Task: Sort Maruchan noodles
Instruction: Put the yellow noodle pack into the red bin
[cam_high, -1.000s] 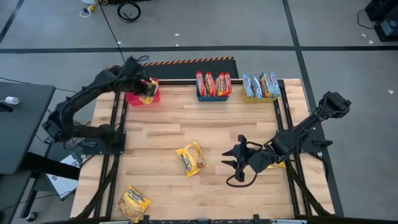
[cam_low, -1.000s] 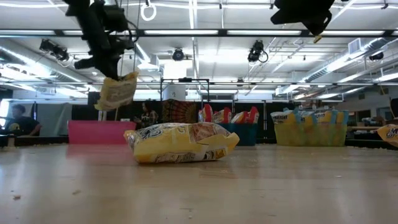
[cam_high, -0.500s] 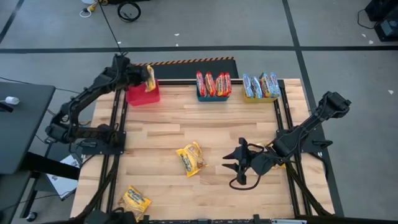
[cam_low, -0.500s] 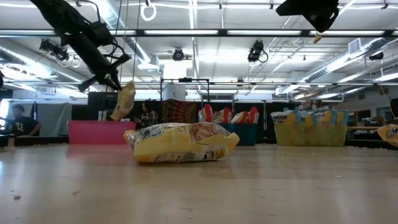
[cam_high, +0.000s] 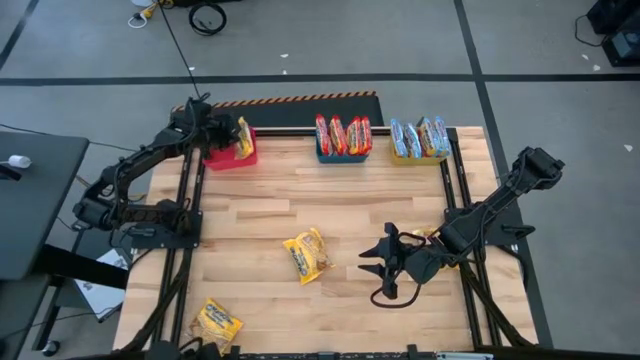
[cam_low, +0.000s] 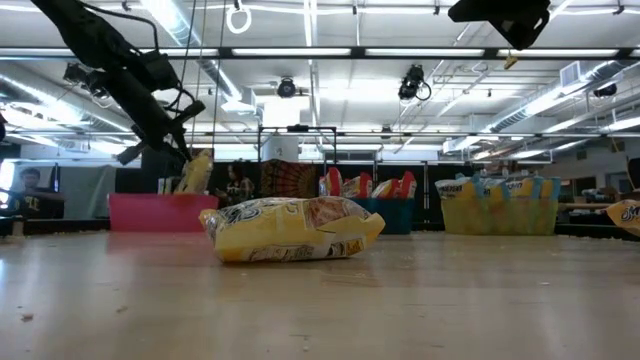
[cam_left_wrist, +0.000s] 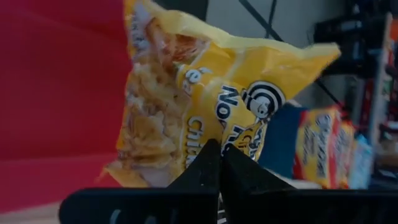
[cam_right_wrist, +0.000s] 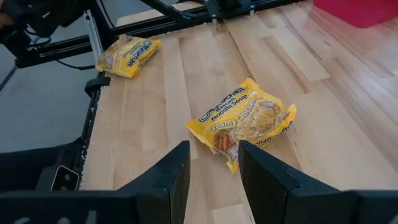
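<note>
Left gripper (cam_high: 228, 140) sits at the far-left corner of the wooden worktop (cam_high: 330, 190), over the red plastic bin (cam_high: 222, 157), fingers pinched tight on a yellow crinkly ramen packet (cam_left_wrist: 205, 118) that hangs upright at the bin's edge; in the low view the packet (cam_low: 196, 172) pokes up just above the bin wall (cam_low: 150, 212). Right gripper (cam_high: 385, 265) hovers high over the near-right part of the worktop, fingers (cam_right_wrist: 165, 180) spread apart, holding nothing. A second yellow ramen packet (cam_high: 307, 255) lies flat mid-worktop, just left of the right gripper, not touching it. A third yellow packet (cam_high: 215, 325) lies at the near-left corner. Red ramen packets (cam_high: 343, 133) stand on edge in the blue plastic bin (cam_high: 343, 153) at far centre; pale blue-silver packets (cam_high: 420, 136) stand in the yellow plastic bin (cam_high: 420, 156) at far right.
</note>
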